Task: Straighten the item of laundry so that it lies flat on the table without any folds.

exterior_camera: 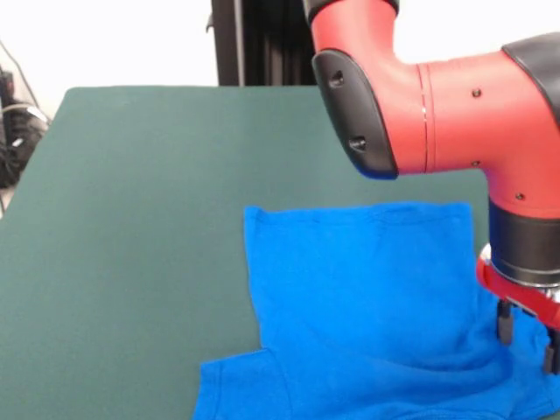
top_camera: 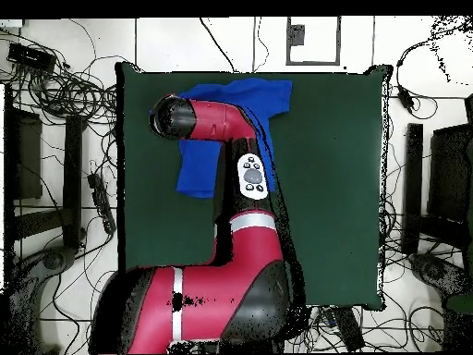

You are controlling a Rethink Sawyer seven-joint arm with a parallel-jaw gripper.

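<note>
Table: bare felt left of pincer, no containers in view.
Shirt: lies mostly spread just left of and under pincer; sleeve at lower left; ripples bunched near pincer.
Pincer: low over shirt's right edge, two fingers set apart, open, nothing gripped.
Risk: fingers catch both layers or drag sideways, so cloth bunches more or slides off near edge.

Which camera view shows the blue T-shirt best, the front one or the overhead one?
The front view: the T-shirt fills the lower right, with its straight hem, one sleeve and soft wrinkles visible. In the overhead view the arm crosses over the shirt and hides its middle, so only parts of it show.
</note>
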